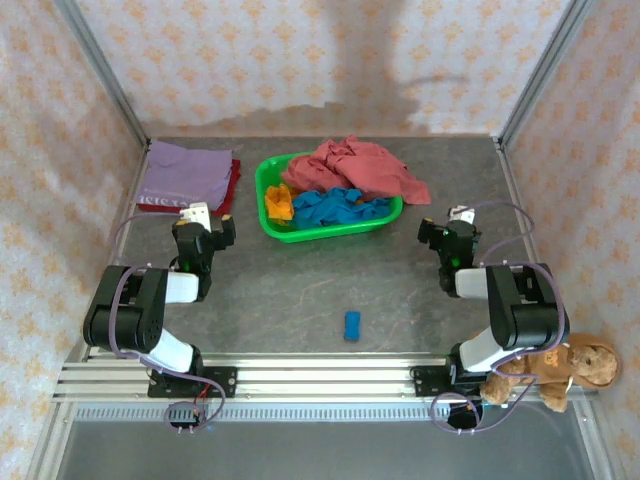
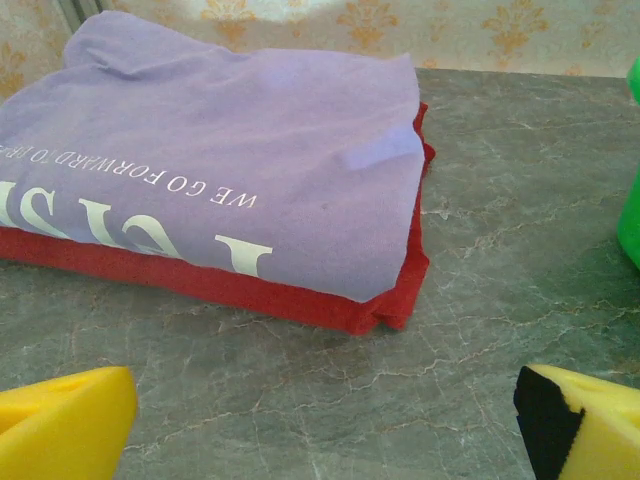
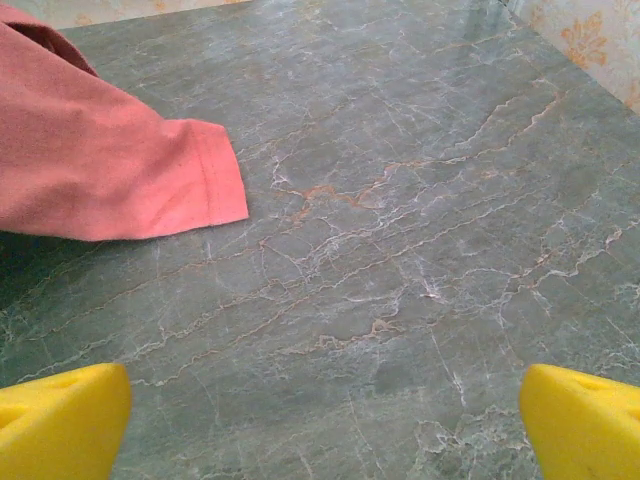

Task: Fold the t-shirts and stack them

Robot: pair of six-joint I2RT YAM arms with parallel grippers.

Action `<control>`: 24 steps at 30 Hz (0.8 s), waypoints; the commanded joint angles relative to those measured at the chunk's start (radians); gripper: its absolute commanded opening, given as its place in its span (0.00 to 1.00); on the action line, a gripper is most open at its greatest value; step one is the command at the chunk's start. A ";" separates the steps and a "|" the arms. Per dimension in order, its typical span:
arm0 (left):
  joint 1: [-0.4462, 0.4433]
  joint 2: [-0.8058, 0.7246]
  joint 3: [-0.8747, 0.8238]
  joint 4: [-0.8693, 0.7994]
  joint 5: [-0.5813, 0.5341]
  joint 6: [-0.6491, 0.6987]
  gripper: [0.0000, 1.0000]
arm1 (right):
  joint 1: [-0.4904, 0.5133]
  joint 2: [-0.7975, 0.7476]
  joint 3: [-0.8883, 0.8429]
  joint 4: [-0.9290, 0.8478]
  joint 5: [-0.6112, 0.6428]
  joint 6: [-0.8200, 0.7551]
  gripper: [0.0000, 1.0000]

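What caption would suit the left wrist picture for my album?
Folded lilac t-shirt atop a dark red t-shirt on the grey table, left end effector open in front.

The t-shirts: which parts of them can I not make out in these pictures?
- Dark red t-shirt, left wrist view: covered by the lilac t-shirt, except its edges.
- Lilac t-shirt's white print, left wrist view: cut off by the left edge; top view: too small to read.
- Blue t-shirt, top view: partly under the salmon-pink t-shirt in the green basket.
- Orange t-shirt, top view: bunched, too small to judge.
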 commanded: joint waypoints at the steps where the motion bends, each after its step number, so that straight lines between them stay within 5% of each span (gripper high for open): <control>1: -0.002 0.003 0.012 -0.003 0.010 0.021 1.00 | -0.003 -0.003 0.015 0.028 0.027 0.011 0.99; 24: -0.003 -0.015 -0.001 0.014 -0.025 0.012 1.00 | 0.001 -0.050 0.026 -0.019 0.027 0.007 0.99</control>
